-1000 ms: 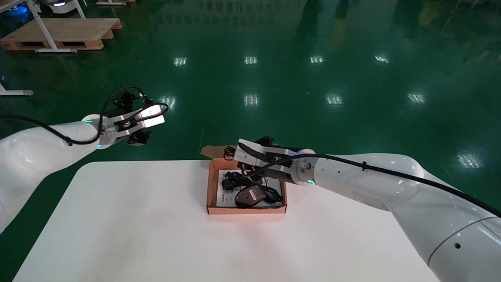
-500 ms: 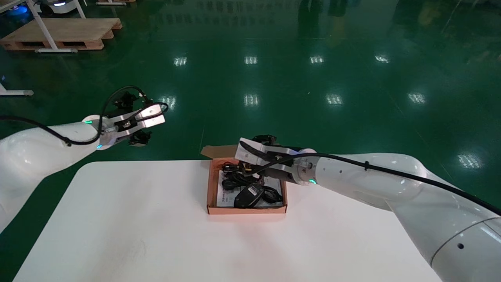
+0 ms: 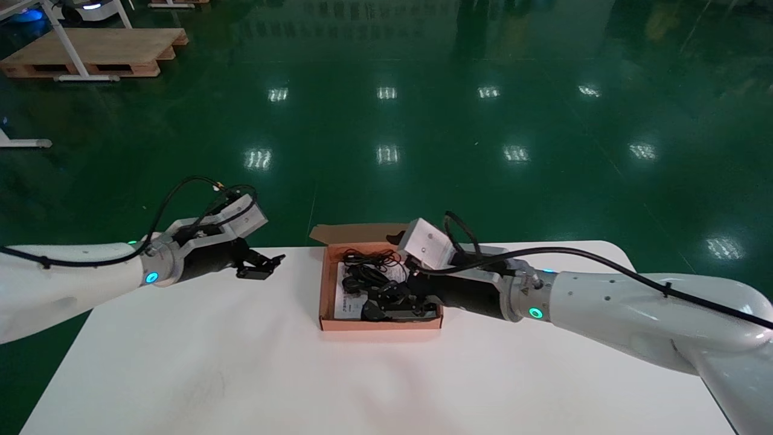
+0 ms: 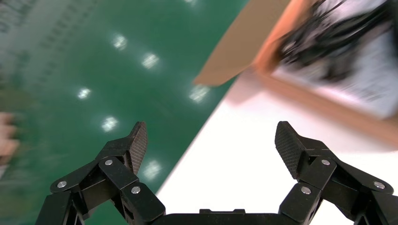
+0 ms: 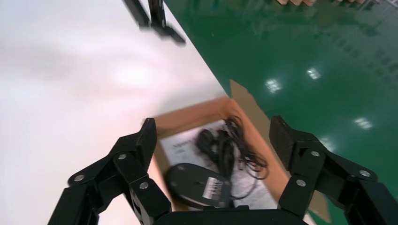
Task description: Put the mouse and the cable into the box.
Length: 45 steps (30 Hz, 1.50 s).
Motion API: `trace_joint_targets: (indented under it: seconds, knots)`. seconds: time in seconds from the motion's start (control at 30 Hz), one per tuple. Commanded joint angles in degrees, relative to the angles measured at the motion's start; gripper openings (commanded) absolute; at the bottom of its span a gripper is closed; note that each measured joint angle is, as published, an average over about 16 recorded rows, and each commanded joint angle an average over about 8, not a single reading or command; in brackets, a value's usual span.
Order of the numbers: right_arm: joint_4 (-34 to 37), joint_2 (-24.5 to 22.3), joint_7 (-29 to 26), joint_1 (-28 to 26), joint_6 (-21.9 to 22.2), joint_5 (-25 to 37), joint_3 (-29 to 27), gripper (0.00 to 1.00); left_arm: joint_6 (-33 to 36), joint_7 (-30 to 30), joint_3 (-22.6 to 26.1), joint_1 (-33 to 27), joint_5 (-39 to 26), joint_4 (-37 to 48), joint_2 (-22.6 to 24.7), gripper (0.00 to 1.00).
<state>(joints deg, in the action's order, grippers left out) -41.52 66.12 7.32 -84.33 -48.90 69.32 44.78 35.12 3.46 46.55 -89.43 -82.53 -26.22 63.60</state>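
The brown cardboard box (image 3: pixel 380 324) stands open at the table's far middle, flap folded back. Inside, the black mouse (image 5: pixel 199 187) lies bottom-up on a white leaflet, with the black cable (image 3: pixel 367 261) bundled behind it. My right gripper (image 3: pixel 388 299) hovers over the box, open, with nothing between its fingers; in the head view it hides most of the mouse. In the right wrist view the right gripper (image 5: pixel 213 129) frames the cable (image 5: pixel 231 150) and the box (image 5: pixel 187 117). My left gripper (image 3: pixel 266 267) is open and empty near the table's far-left edge, left of the box.
The white table (image 3: pixel 241 362) is bare apart from the box. Green floor lies beyond its far edge. The left wrist view shows the left gripper (image 4: pixel 211 133) over the table edge, with the box (image 4: pixel 328 101) ahead. A wooden pallet (image 3: pixel 90 51) sits far back left.
Both arms have moved. The right gripper swung round and rose a little over the box from its right side. The left gripper descended to the table's far edge. Mouse and cable stay in the box.
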Motion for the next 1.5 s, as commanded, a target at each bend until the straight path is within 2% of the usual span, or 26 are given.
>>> trace_joint_targets:
  seconds: [0.03, 1.27, 1.5]
  knots:
    - [-1.48, -1.44, -0.84, 1.05, -1.7, -1.27, -1.33, 1.0, 2.34, -0.66, -1.41, 1.29, 1.88, -2.19, -1.32, 1.0]
    - [-29.13, -28.26, -16.42, 20.68, -33.44, -24.95, -26.13, 1.0, 46.0, -12.92, -27.77, 25.35, 37.0, -43.08, -26.0, 1.0]
    - [-32.79, -31.79, -18.35, 23.26, -37.63, -28.07, -29.41, 1.0, 51.8, -14.46, -31.28, 28.53, 41.72, -48.51, -29.27, 1.0]
